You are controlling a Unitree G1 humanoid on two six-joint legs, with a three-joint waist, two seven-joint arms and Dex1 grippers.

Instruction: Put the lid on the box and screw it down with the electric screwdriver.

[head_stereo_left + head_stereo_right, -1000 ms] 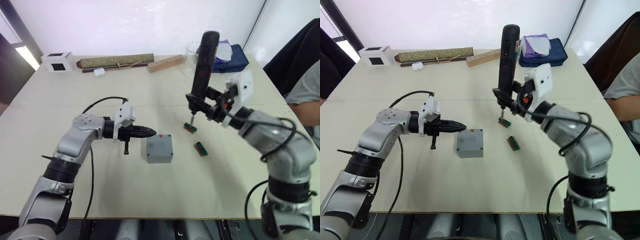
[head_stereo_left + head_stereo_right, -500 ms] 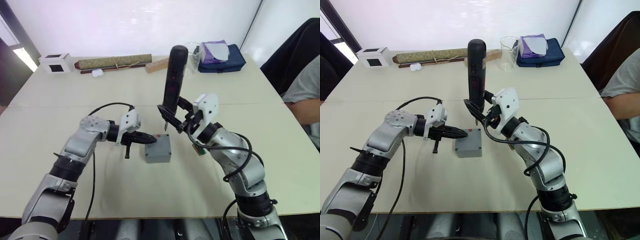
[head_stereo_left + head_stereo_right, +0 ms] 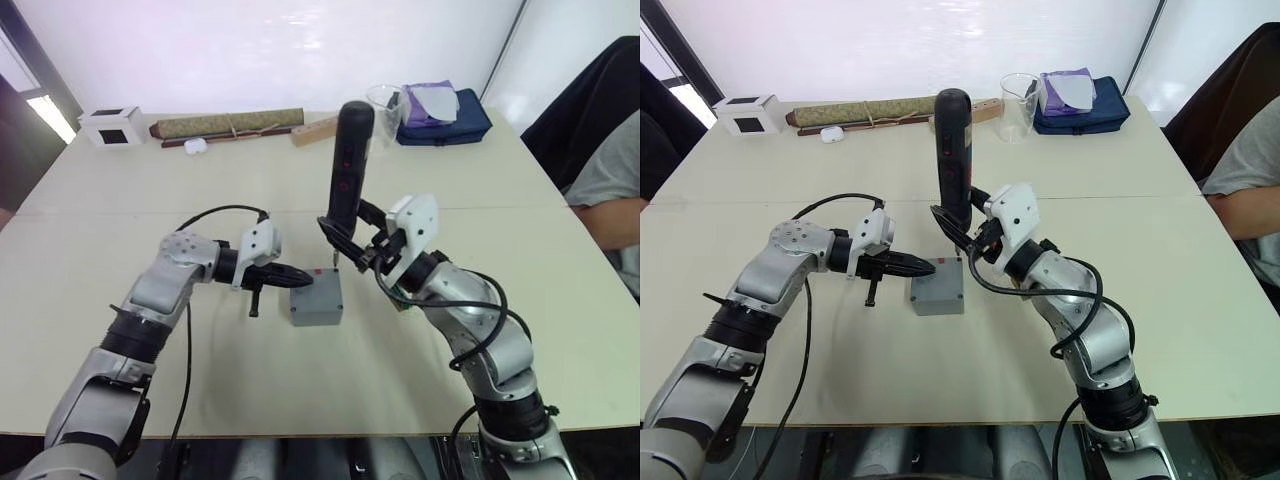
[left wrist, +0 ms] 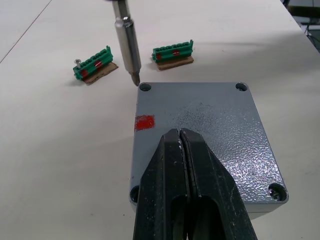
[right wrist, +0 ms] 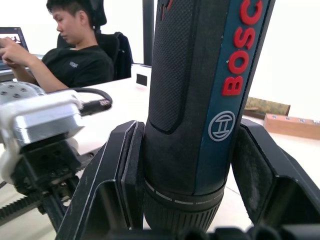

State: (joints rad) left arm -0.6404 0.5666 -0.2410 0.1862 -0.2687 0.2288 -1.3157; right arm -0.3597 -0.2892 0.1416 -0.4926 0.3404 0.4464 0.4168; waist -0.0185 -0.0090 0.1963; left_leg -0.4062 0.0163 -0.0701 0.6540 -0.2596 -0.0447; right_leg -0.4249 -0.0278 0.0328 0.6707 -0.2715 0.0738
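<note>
With the small flat grey plastic lid (image 4: 210,137) already seated on the small square grey plastic box (image 3: 318,310) near the middle of the pale table (image 3: 300,390), the work now comes down to lining a bit up with a hole. Farthest left, the left gripper (image 4: 180,137) has its two black fingers pinched together with nothing between them, tips resting on or just over the lid's left half, apparently to steady it; whether they actually press down is hard to judge. Moving right, the black cylindrical electric screwdriver (image 3: 345,165) stands nearly upright, its long axis vertical, clamped in the right gripper (image 5: 195,200) on both sides of the body. Its thin metal bit (image 4: 127,50) points down and ends just beside the lid's far corner screw hole (image 4: 145,87), slightly off it toward the table, on the side with the red mark (image 4: 144,122). That hole looks empty. The next move would likely be a small shift over the hole, then straight down. Beyond lie two green terminal blocks (image 4: 172,51).
</note>
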